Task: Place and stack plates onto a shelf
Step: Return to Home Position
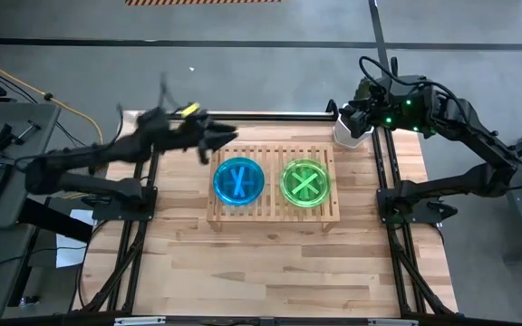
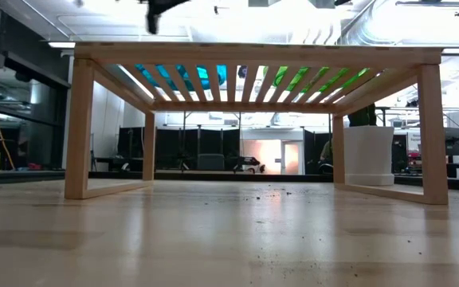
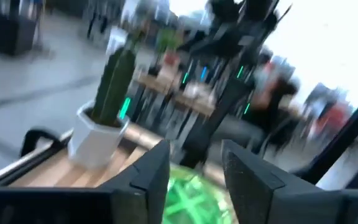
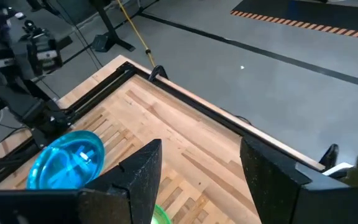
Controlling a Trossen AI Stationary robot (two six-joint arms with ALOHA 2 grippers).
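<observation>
Potted cactus (image 3: 107, 106) on wooden table (image 1: 270, 263)

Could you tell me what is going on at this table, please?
Nothing is being held. The blue plates and the green plates sit side by side on the wooden slatted shelf. The left gripper, open, hovers by the shelf's far-left corner; the right gripper, open, is near the potted cactus.

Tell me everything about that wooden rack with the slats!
The low rectangular rack of light wooden slats stands flat on the butcher-block table, towards the back. Its top is a row of thin parallel slats in a frame, on four legs joined by floor rails, open underneath. Round see-through blue plates rest on its left half, round green plates on its right.
</observation>
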